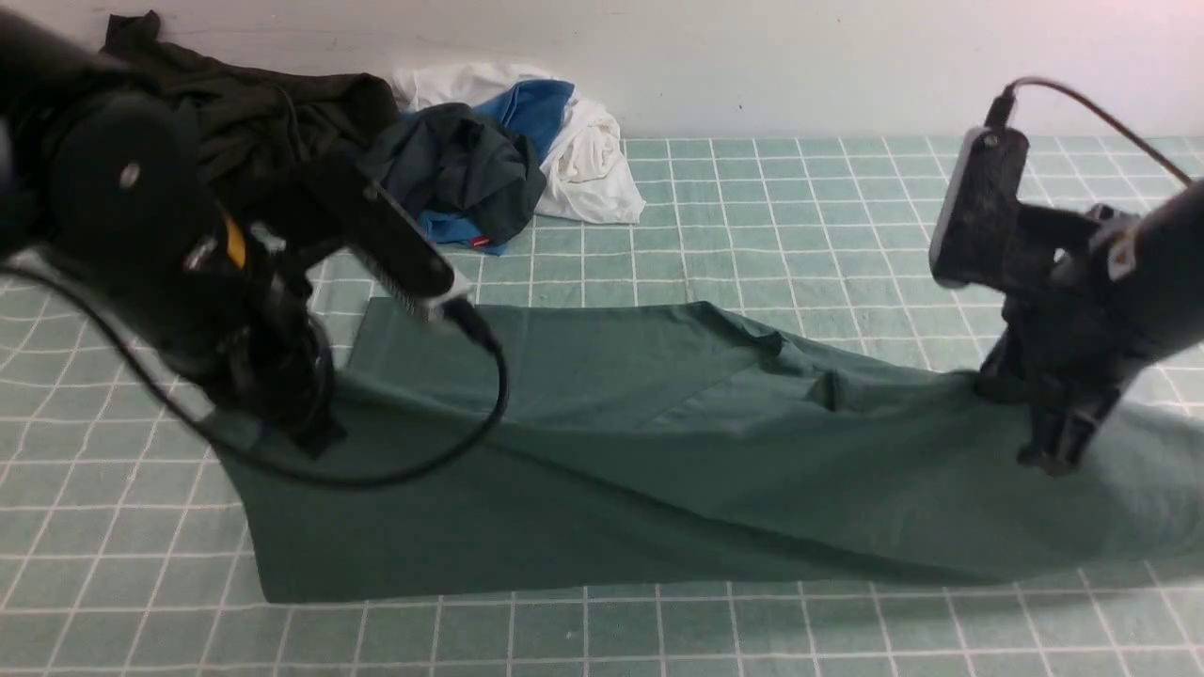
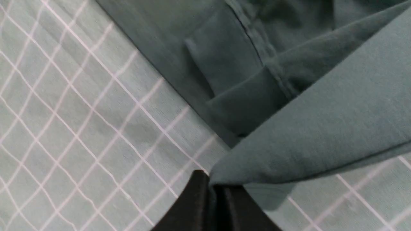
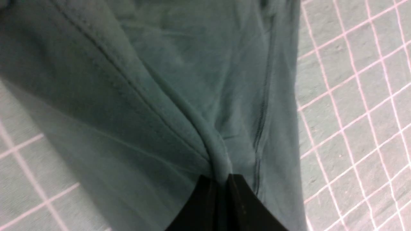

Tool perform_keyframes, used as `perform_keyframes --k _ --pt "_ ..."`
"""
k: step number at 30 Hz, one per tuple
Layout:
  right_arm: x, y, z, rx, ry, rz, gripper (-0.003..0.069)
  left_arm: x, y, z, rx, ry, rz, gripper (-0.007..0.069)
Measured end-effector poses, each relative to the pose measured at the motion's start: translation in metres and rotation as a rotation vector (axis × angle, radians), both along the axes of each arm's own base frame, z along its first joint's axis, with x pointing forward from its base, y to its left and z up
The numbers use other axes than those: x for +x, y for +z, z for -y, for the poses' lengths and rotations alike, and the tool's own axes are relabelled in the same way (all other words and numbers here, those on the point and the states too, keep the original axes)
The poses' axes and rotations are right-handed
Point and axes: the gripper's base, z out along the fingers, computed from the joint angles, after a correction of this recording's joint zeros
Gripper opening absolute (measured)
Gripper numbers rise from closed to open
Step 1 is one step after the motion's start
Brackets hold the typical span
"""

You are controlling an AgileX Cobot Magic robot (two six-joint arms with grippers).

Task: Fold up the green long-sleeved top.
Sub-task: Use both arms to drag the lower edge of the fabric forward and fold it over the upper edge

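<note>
The green long-sleeved top (image 1: 658,451) lies spread across the checked mat, its sleeves folded in over the body. At the garment's left edge my left gripper (image 1: 315,432) is shut on a fold of the cloth; the left wrist view has that fold of the green top (image 2: 321,128) running into the closed black fingers (image 2: 196,205) and lifted off the mat. On the right side my right gripper (image 1: 1053,456) is shut on the fabric, and a pinched ridge of the green top (image 3: 212,141) enters its closed fingers (image 3: 244,205). A cuff (image 2: 224,54) lies flat nearby.
A dark olive-black garment (image 1: 245,113) lies at the back left behind my left arm. Beside it is a heap of charcoal, blue and white clothes (image 1: 527,150) against the white wall. The checked green mat (image 1: 800,216) covers the table.
</note>
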Motion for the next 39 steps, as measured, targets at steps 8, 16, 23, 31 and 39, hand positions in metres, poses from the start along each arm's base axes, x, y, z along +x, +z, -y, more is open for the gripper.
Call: perform_keyframes --k 8,16,23,31,39 --pt "0.079 -0.029 0.002 0.024 -0.089 0.008 0.0014 0.108 -0.031 -0.002 0.021 0.07 0.003 0.0017" --pt "0.13 -0.075 0.007 0.12 -0.246 0.072 0.002 0.164 -0.081 0.0 0.045 0.083 -0.002 0.002" --pt "0.141 -0.081 0.007 0.2 -0.332 0.152 0.0129 0.179 -0.102 0.002 0.051 0.073 0.046 0.0107" --pt "0.12 -0.022 0.026 0.228 -0.589 0.233 0.0375 0.178 -0.068 0.002 -0.039 0.26 0.088 0.0405" --pt "0.072 0.004 0.055 0.223 -0.795 0.161 0.0395 0.135 -0.02 0.02 -0.135 0.302 -0.066 0.0385"
